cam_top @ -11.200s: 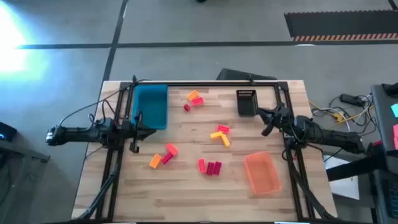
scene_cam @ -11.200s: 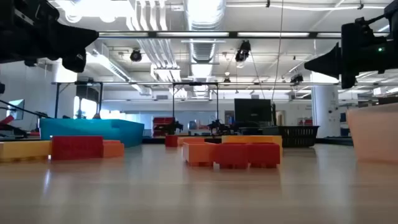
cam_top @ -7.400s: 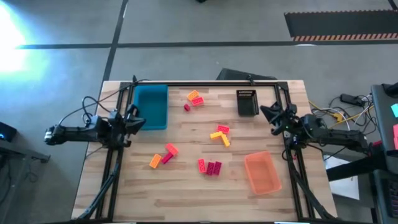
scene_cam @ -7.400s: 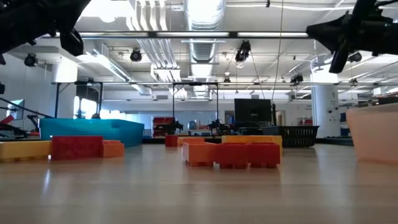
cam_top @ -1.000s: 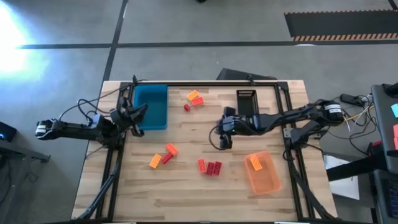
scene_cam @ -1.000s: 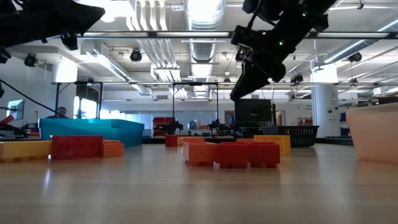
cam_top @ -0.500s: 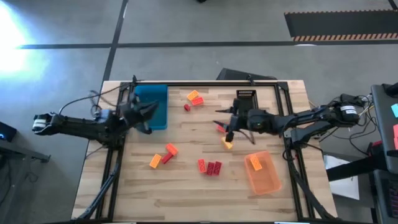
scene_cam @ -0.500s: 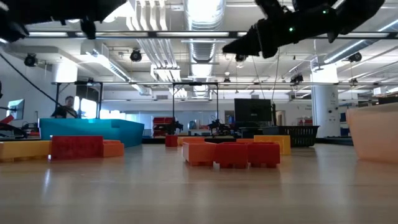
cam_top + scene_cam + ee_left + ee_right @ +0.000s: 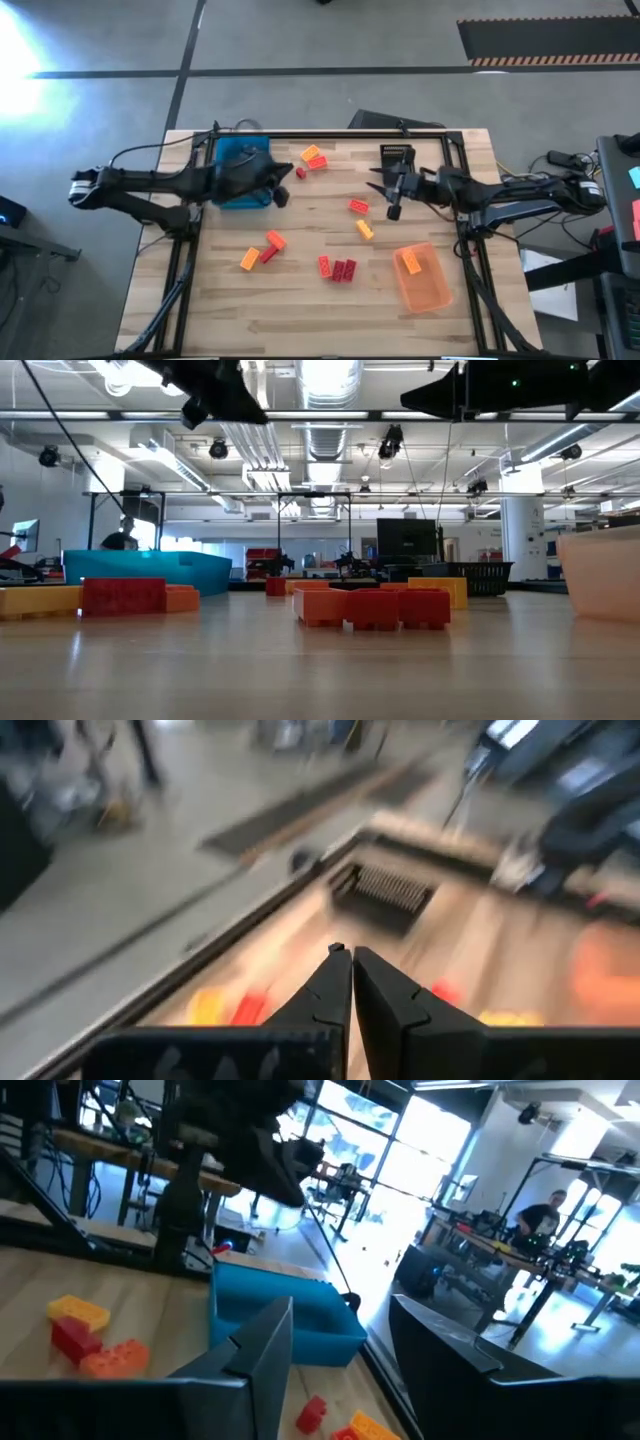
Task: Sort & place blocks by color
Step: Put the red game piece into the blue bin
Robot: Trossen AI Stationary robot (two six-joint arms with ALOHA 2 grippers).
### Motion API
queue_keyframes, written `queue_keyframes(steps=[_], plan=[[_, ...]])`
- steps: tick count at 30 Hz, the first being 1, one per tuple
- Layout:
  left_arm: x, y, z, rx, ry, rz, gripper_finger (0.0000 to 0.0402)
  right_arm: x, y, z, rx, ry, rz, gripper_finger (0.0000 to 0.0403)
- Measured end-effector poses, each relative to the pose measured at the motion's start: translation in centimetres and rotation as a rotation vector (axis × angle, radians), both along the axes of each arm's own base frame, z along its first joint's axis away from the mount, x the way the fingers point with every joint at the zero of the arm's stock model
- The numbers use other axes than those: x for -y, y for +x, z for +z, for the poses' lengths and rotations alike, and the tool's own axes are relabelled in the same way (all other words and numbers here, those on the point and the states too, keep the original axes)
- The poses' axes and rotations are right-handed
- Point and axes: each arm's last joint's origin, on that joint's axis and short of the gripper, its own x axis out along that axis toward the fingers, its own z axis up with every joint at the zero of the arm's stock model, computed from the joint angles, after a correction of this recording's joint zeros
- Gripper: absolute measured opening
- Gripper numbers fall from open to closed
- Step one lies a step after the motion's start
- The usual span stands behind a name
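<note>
Red, pinkish-red and orange-yellow blocks lie scattered flat on the wooden table: a pair [image 9: 313, 157] at the far side, a red one [image 9: 358, 206] and a yellow one [image 9: 365, 229] in the middle, a group [image 9: 262, 250] and a red cluster [image 9: 340, 268] nearer the front. One yellow block [image 9: 410, 263] lies in the translucent orange tray [image 9: 425, 290]. My right gripper [image 9: 385, 196] [image 9: 340, 1335] hovers open and empty just right of the red middle block. My left gripper [image 9: 285, 188] [image 9: 351, 965] is shut and empty, raised beside the blue tray [image 9: 240, 158].
A black tray [image 9: 396, 165] stands at the far right, just behind my right gripper. My left arm lies across the blue tray at the far left. The table's near half, in front of the blocks, is bare wood.
My right gripper has risen and moved in toward the middle blocks, tipping up to nearly level. My left gripper has swung toward the table's right, across the blue tray. The blocks have kept their places.
</note>
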Motion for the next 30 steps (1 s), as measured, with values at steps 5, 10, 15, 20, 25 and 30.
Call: queue_keyframes(steps=[5, 10, 15, 20, 25, 30], plan=[[-3.0, 2.2, -0.1, -0.277, -0.103, 0.101, 0.0000, -0.1, -0.5, 0.2, 0.017, 0.003, 0.000, 0.0147], [-6.5, 4.2, -1.2, -0.501, -0.158, 0.023, 0.0000, -0.1, -0.5, -0.3, -0.035, 0.014, 0.000, 0.0138], [-8.9, 5.8, -3.2, -0.689, -0.109, -0.166, 0.0000, -0.1, -0.5, -0.5, -0.057, 0.018, 0.000, 0.0130], [-10.3, 6.6, -5.7, -0.891, 0.032, -0.408, 0.0000, -0.1, -0.5, -0.6, -0.066, 0.026, 0.000, 0.0125], [-11.1, 7.3, -8.1, -1.038, 0.109, -0.560, 0.0028, -0.1, -0.5, -0.6, -0.068, 0.026, 0.000, 0.0128], [-11.9, 7.6, -10.0, -1.101, 0.113, -0.609, 0.0094, -0.1, -0.5, -0.7, -0.071, 0.025, 0.000, 0.0129]])
